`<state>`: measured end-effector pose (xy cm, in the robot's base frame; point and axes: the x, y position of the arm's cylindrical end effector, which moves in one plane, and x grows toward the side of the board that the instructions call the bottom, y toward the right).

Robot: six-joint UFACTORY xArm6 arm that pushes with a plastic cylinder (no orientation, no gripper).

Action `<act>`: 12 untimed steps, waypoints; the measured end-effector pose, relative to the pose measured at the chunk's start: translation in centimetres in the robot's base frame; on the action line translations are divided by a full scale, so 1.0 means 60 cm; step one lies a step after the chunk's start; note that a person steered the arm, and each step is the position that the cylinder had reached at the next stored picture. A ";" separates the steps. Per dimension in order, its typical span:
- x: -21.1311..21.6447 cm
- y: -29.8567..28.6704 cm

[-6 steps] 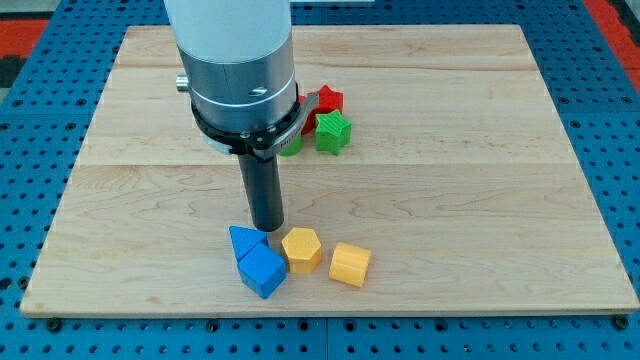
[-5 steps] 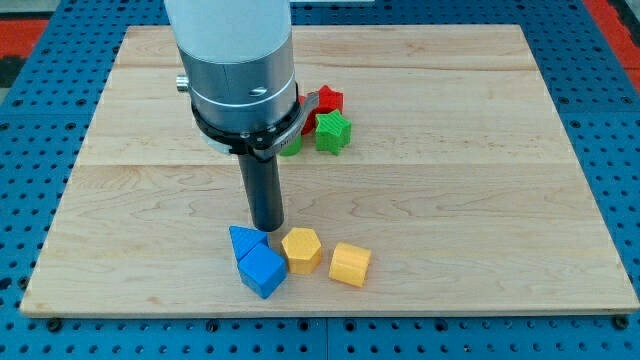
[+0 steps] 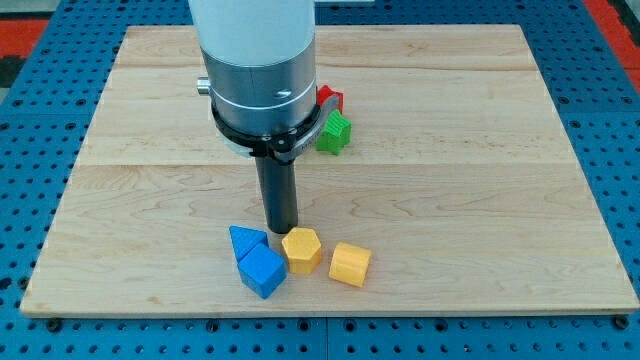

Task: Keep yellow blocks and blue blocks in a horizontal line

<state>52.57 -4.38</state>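
Pale wooden desk (image 3: 480,150) on a blue pegboard base (image 3: 30,200). Near the view's top, a green star-like block (image 3: 336,132) and a red block (image 3: 331,98) sit half hidden behind my arm's grey cylinder (image 3: 262,80); red one's shape unclear.

No pincer on this rig, so nothing opens, closes or holds. My tip (image 3: 281,231) stands just above the yellow hexagonal block (image 3: 301,249), at its upper-left edge; contact uncertain.

Near the view's bottom: blue triangular block (image 3: 245,240) touching blue cube-like block (image 3: 263,271) below it, yellow hexagonal block just beside them, yellow cylinder-like block (image 3: 350,264) slightly apart to the view's right.
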 end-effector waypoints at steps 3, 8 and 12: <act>0.152 0.321; 0.141 0.186; 0.144 0.003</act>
<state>61.19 -4.18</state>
